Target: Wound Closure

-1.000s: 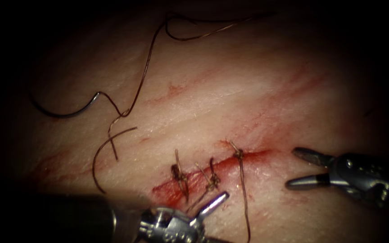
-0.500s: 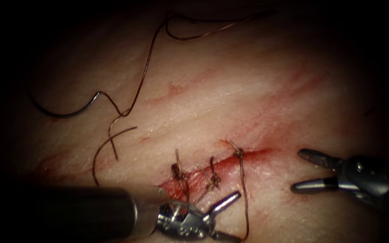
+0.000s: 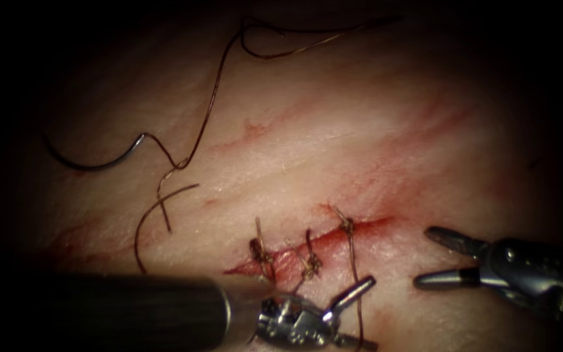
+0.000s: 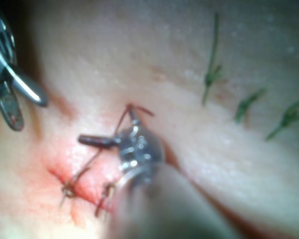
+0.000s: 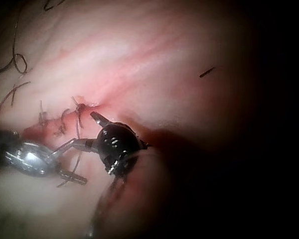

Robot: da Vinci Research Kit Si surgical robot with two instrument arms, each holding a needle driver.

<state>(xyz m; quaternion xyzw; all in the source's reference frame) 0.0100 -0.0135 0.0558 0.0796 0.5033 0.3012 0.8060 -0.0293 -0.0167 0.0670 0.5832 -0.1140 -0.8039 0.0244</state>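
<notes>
No text, label, brand, number or sign can be read on anything seen in the three views.

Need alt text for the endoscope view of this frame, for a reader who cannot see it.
Both tools hold nothing, jaws open: the left hand straddles the long thread tail hanging from the rightmost of three knotted stitches across the cut, the right hand waits right of it. The needle lies free on the tissue far left, thread trailing.

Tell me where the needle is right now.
In the endoscope view the needle lies loose on the tissue far left of the cut, held by neither tool; its thread runs up and away from its right end.
</notes>
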